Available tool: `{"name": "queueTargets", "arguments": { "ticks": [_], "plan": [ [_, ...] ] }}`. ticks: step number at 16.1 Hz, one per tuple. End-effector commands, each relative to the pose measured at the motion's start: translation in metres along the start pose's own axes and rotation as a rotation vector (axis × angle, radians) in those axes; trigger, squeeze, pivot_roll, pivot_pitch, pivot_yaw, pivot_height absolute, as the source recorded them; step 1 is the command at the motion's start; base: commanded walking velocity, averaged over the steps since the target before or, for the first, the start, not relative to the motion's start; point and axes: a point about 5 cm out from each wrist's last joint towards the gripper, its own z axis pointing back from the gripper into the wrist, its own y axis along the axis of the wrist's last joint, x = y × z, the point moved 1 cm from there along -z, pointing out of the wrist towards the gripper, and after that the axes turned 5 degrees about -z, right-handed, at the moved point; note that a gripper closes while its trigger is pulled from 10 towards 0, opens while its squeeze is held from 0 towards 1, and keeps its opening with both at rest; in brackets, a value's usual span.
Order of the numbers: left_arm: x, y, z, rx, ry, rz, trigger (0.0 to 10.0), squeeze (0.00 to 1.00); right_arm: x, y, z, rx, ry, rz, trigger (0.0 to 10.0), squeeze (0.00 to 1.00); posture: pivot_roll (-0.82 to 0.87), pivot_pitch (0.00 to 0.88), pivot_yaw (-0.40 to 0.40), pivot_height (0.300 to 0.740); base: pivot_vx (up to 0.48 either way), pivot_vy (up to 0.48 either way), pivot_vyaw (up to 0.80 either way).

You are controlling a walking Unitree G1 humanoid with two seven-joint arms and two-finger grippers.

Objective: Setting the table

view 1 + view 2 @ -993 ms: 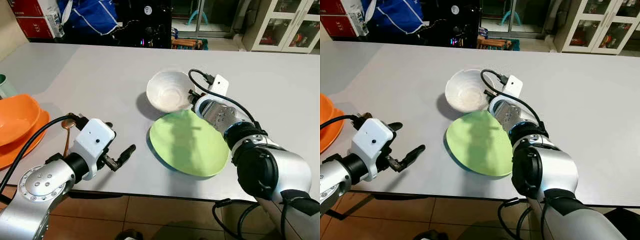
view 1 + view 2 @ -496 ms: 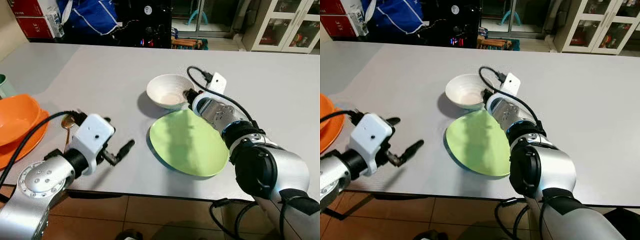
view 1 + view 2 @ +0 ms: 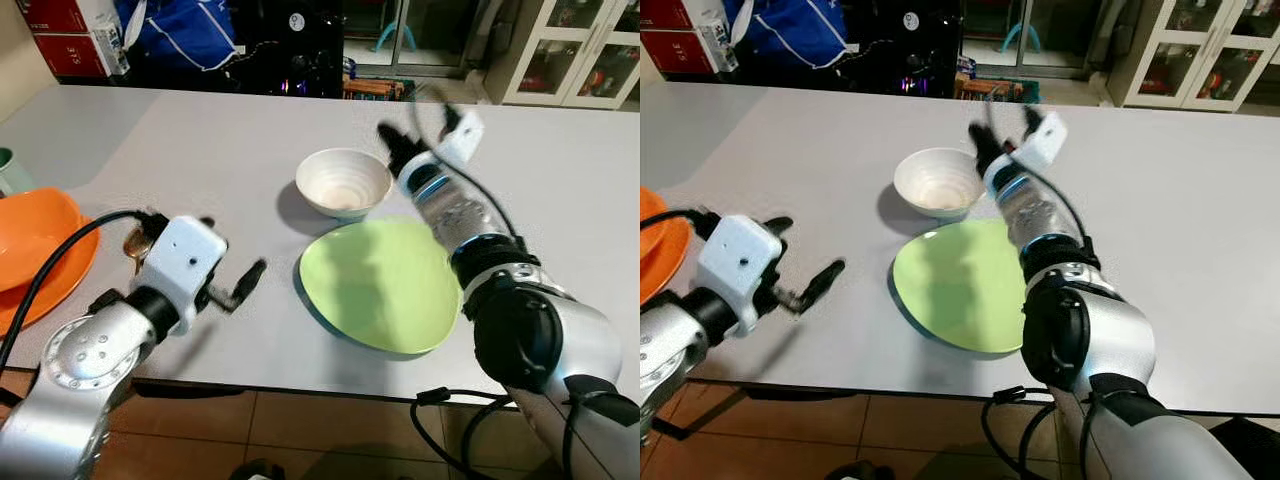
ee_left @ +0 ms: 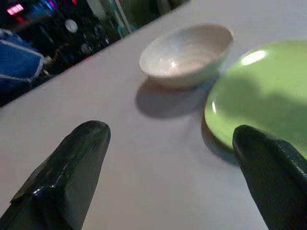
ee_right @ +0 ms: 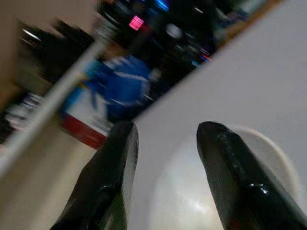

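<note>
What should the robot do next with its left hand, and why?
Probably reach back for the spoon. The white bowl and green plate already sit on the table, and the open left gripper hovers empty near it.

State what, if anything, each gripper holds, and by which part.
Nothing. The right gripper is open beside the white ceramic bowl; the left gripper is open over bare table.
</note>
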Motion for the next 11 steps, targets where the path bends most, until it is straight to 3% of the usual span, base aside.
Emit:
{"name": "queueTargets", "arguments": {
  "ticks": [1,2,4,5,8,11],
  "plan": [
    [0.001,0.001,-0.004,0.009,0.021,-0.004,10.0,0.00,0.001,0.016,0.003,0.061,0.047,-0.022,10.0,0.00,0.04,0.000,-0.011,0.740,0.000,0.000,0.00],
    [0.002,0.002,-0.006,0.022,0.033,0.002,10.0,0.00,0.003,0.021,0.005,0.082,0.054,-0.012,10.0,0.00,0.04,0.000,-0.015,0.740,0.000,0.000,0.00],
    [0.005,0.006,-0.020,0.039,0.164,0.083,10.0,0.00,0.017,0.050,0.045,0.220,-0.010,0.258,10.0,0.00,0.00,0.000,-0.046,0.740,0.000,0.000,0.00],
    [0.004,0.006,-0.022,0.041,0.183,0.097,10.0,0.00,0.017,0.052,0.053,0.233,-0.024,0.314,10.0,0.00,0.00,0.000,-0.046,0.740,0.000,0.000,0.00],
    [0.003,0.005,-0.037,0.054,0.245,0.090,10.0,0.00,0.013,0.044,0.109,0.234,-0.122,0.645,10.0,0.00,-0.06,0.000,-0.020,0.740,0.000,0.000,0.00],
    [-0.003,0.018,-0.047,0.103,0.293,0.100,10.0,0.00,0.011,0.026,0.142,0.185,-0.204,0.674,10.0,0.00,-0.06,0.000,0.003,0.740,0.000,0.000,0.00]
  ]
}}
